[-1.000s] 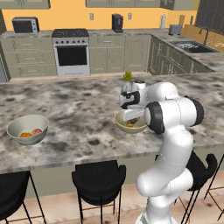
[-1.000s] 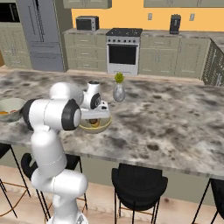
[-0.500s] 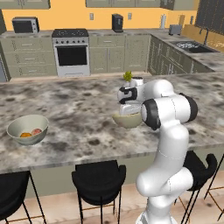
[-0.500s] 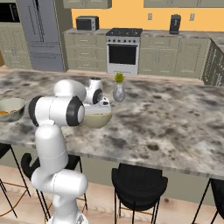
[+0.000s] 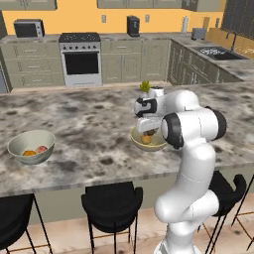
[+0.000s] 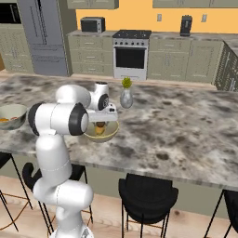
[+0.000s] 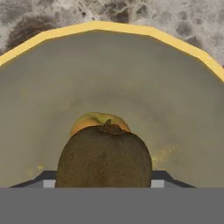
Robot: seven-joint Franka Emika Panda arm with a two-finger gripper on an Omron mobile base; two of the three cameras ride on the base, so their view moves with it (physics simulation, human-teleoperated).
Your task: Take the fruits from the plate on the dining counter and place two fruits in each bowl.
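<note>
Left bowl (image 5: 31,147): two fruits | right bowl (image 5: 148,140): yellow fruit (image 7: 98,121) in | my hand (image 5: 147,125) over it, pinching brown fruit (image 7: 104,156), the last to drop.

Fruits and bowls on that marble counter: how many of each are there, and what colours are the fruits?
Bowls: 2, one at left, one under the gripper
Orange fruit: 1
Pinkish-red fruit: 1
Yellow-orange fruit: 1
Brownish-green fruit: 1
Total: 6

Just below the gripper (image 5: 147,130), the brownish-green fruit (image 7: 104,156) looks rough and matt, the yellow-orange fruit (image 7: 97,120) behind it smooth. The bowl (image 7: 109,83) under them is smooth, satiny beige; the dining counter (image 5: 89,129) beneath is polished mottled marble.
</note>
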